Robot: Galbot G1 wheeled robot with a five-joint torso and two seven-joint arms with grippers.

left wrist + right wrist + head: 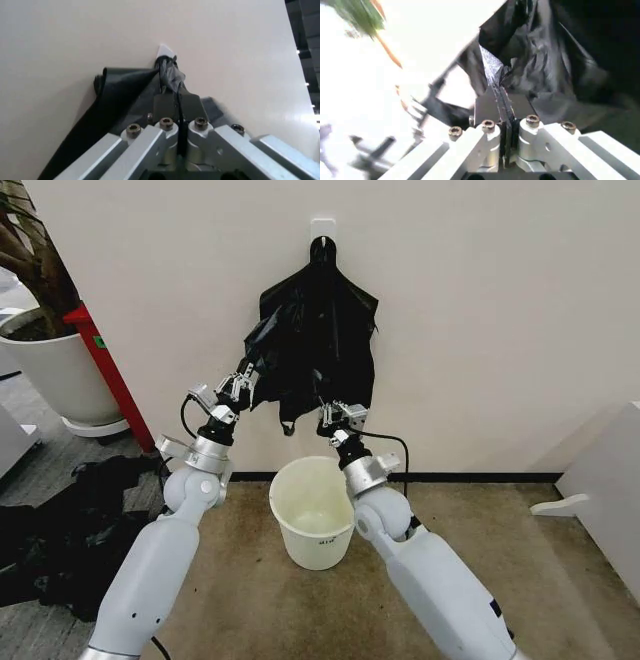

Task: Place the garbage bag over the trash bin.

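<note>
Thin glossy black garbage bag point(318, 340) is being held on wall hook point(322, 232), above round cream-white trash bin point(313, 511). Left gripper point(238, 387) and right gripper point(334, 416) are pinching bag edges. Even lift advised, avoiding tearing.

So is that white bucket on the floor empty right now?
Yes, empty. The trash bin stands upright with a bare inside; the garbage bag hangs on the wall above it.
</note>
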